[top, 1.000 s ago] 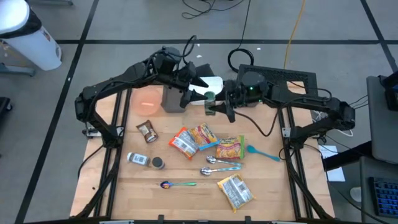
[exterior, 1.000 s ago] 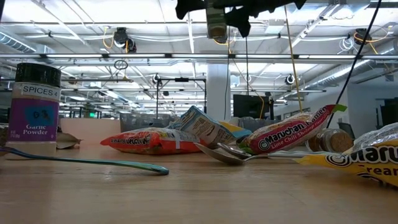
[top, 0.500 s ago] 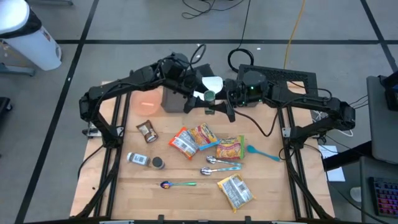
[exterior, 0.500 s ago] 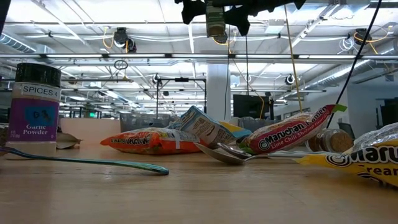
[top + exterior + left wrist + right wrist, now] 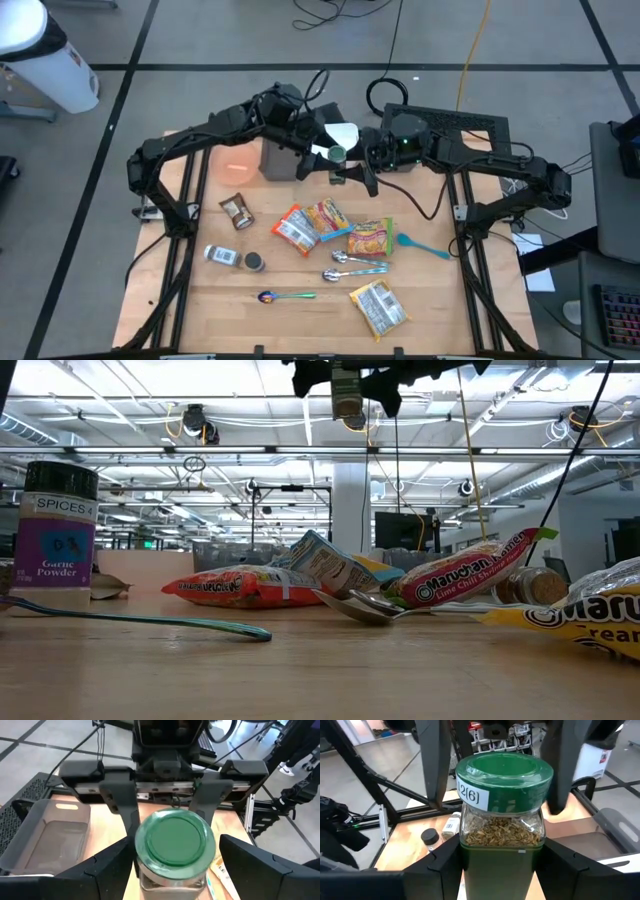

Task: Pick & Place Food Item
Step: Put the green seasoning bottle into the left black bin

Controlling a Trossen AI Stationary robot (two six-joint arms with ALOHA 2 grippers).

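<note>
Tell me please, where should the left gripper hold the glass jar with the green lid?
Probably at the round green lid of the glass jar, coming level from the left. The right gripper already clamps the lower body, so only the top is free; the left gripper stands open around it.

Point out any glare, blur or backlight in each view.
Low view: ceiling lights glare behind, the jar hangs backlit and dark. Right wrist view: jar sharp, background soft. Left wrist view: lid crisp. High view: even light, soft shadows on the table.
</note>
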